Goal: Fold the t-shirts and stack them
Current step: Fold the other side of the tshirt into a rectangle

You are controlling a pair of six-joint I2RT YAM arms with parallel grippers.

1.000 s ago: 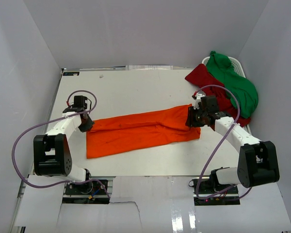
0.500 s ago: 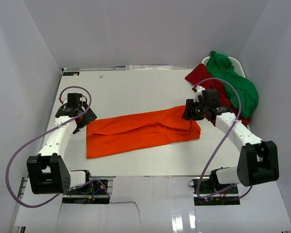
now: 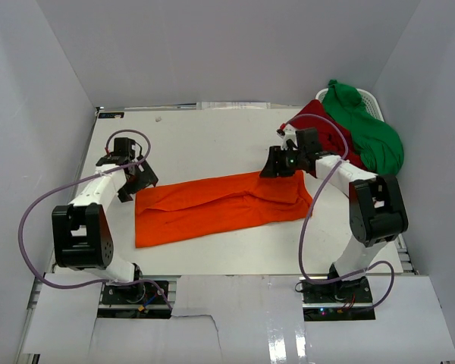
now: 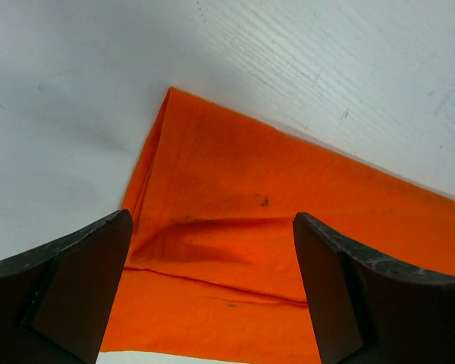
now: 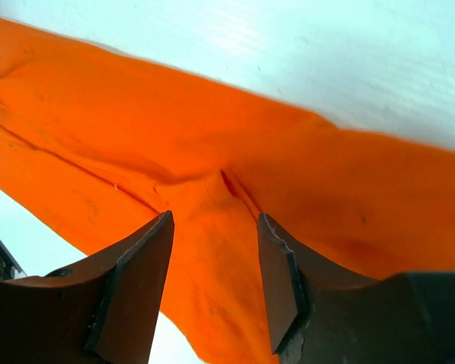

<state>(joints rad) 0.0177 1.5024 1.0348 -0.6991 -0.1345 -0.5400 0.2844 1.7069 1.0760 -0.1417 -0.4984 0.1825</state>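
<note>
L arm (image 3: 98, 189): forearm reaches fwd and inward from its elbow block, wrist tipped down over the far-L corner of the orange shirt (image 3: 220, 205). L fingers (image 4: 68, 288) stand wide apart w/ nothing btw them. That corner lies flat below the gap.

R arm (image 3: 337, 168): elbow block stands tall near the R edge, forearm stretched inward to the L, wrist over the shirt's far-R end. R fingers (image 5: 129, 296) are apart w/ a moderate gap. They hover above a small pucker in the cloth, not clamped on it.

Vs 1 s ago: L fingers were at the corner. Now they're spread and off it, w/ the wrist a bit further back. R fingers have shifted L and away from the bases, from the shirt's R end to its far edge. R elbow block has swung up toward the far-R heap. Orange shirt lies about where it did.

Edges/room: orange shirt is folded into 1 long band slanting across the surface (image 3: 205, 140) from near-L to far-R. Its long edges are fairly straight and a fold line runs along it. Dark red shirt (image 3: 315, 114) and green shirt (image 3: 368, 136) are heaped at the far-R corner, green on top, against a white basket (image 3: 370, 96). R wrist is just L of the red. Bare surface runs from the band to the far edge, w/ a narrower strip btw band and arm bases. White walls (image 3: 212, 53) close in on 3 sides.
</note>
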